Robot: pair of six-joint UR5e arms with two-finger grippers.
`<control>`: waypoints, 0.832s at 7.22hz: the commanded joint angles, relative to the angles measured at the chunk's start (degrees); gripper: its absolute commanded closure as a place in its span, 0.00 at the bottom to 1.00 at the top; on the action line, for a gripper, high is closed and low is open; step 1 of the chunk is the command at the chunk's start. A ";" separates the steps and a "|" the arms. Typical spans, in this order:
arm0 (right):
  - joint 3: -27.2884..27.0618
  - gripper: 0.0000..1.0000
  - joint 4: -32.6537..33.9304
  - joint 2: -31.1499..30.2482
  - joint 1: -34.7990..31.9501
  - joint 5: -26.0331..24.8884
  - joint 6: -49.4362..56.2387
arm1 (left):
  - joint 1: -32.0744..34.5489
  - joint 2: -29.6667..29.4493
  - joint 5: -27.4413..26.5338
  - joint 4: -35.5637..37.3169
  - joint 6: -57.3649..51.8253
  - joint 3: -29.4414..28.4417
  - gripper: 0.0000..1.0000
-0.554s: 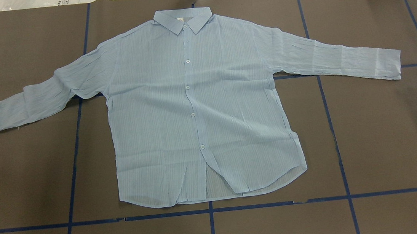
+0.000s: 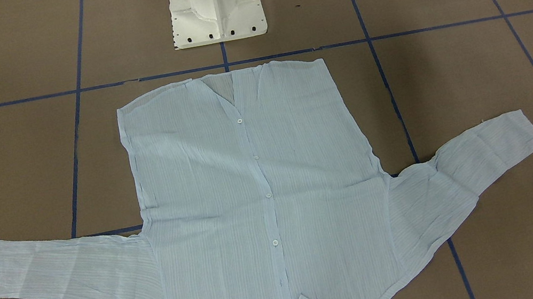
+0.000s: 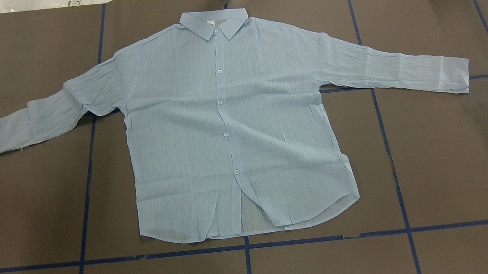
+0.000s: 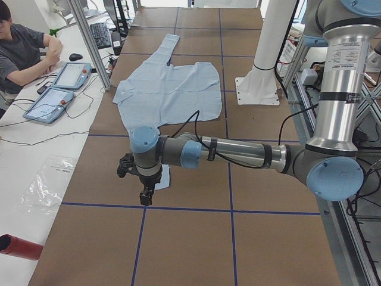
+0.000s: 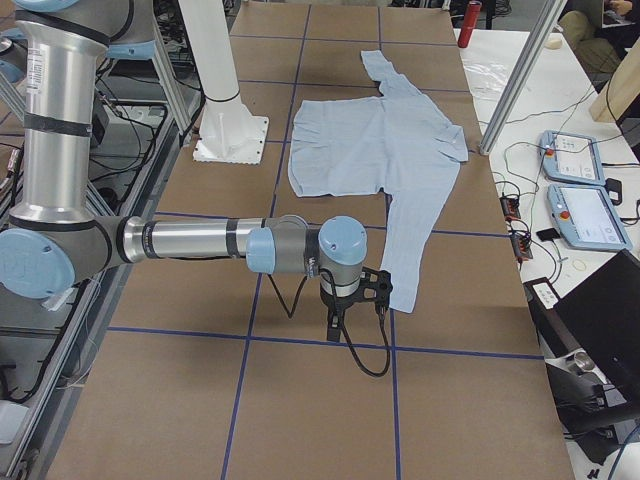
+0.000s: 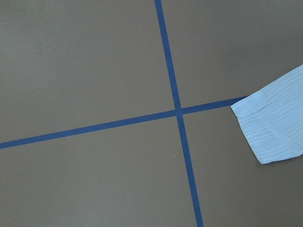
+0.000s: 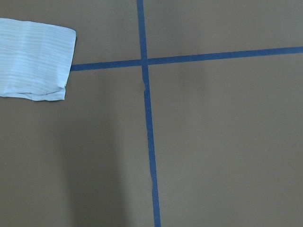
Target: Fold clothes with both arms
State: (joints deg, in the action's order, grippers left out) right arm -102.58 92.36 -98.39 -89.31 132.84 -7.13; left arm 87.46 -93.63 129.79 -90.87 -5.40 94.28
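We find the shirt (image 3: 225, 125) spread flat and buttoned, front up, in the middle of the table (image 3: 452, 157). Its collar (image 3: 214, 23) lies at the edge far from the robot, its hem (image 3: 253, 231) toward the white base (image 2: 215, 6), and the left cuff (image 6: 272, 127) and right cuff (image 7: 35, 59) reach toward the table's left and right ends. Our left claw (image 4: 144, 193) hangs pointing down over the table near the left cuff and our right claw (image 5: 335, 322) likewise near the right cuff, but we cannot tell whether either is released or clenched.

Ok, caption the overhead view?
Pale blue shirt spread flat on the brown table, buttoned front up, both sleeves out.
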 commanded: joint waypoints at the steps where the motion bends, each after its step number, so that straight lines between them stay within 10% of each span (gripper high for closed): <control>1: -0.08 0.00 -0.34 0.74 0.10 1.36 -0.69 | -0.19 -1.02 0.37 -0.10 -0.05 5.20 0.00; 4: 2.89 0.00 -2.08 5.40 0.63 7.05 -0.35 | -3.25 -4.28 2.98 -6.30 1.17 4.35 0.00; 6: 10.34 0.00 -16.53 6.10 4.38 6.56 -0.78 | -4.05 -5.24 3.54 -16.04 3.11 -0.20 0.00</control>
State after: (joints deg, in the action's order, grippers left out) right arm -97.07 84.02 -93.05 -87.40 139.24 -7.78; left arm 83.94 -98.36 132.83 -100.99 -3.13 97.31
